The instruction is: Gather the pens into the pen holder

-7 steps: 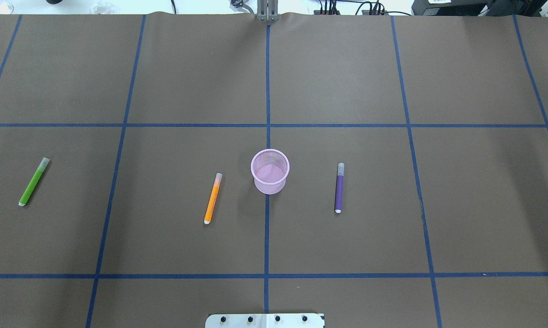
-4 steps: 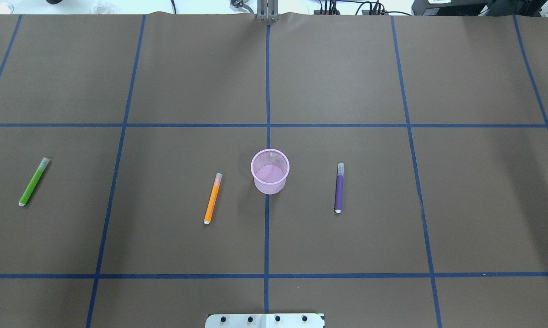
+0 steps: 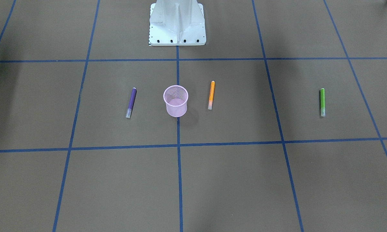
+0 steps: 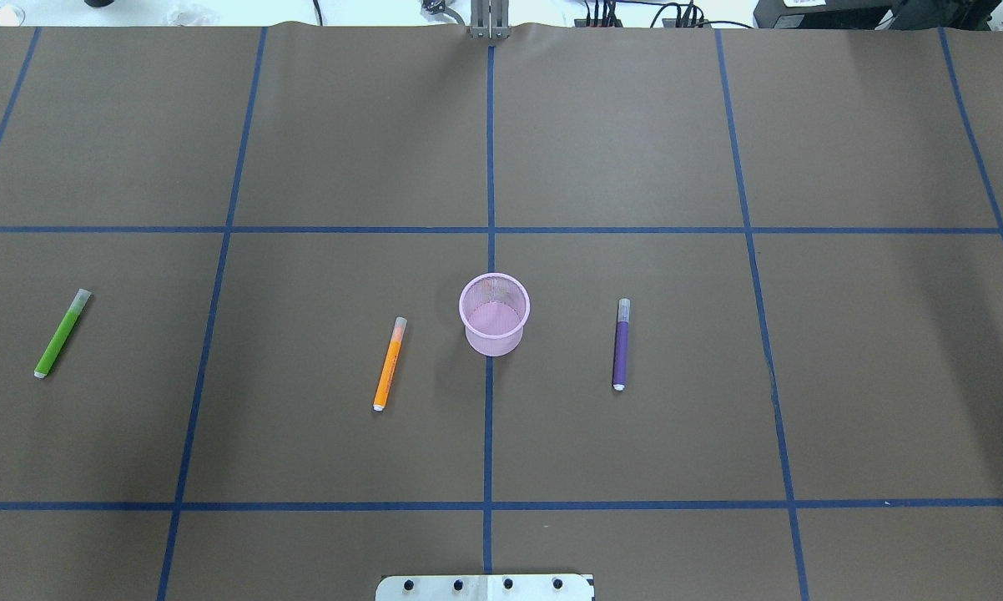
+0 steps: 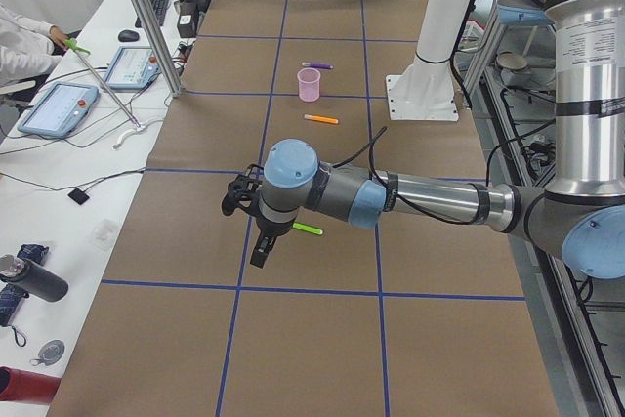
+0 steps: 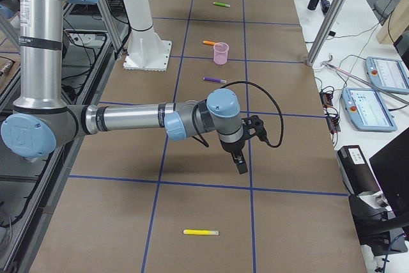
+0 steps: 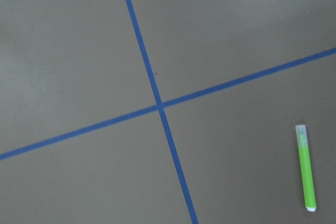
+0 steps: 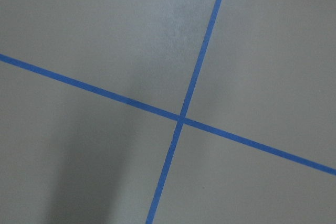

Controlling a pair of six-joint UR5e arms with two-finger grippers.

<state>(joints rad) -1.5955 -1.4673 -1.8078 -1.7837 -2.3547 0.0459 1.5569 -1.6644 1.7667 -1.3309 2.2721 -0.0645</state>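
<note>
Beside pen holder (image 4: 494,313): orange pen (image 4: 390,364), purple pen (image 4: 621,345)

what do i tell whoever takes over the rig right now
Left gripper and right gripper: both hang above the table; open or shut cannot be told.
Pen holder: upright at the centre, empty.
Orange pen lies on the robot's left of it, purple pen on its right, green pen far left. All lie flat.
Done: nothing.
Left: all four pens, yellow one included.
</note>
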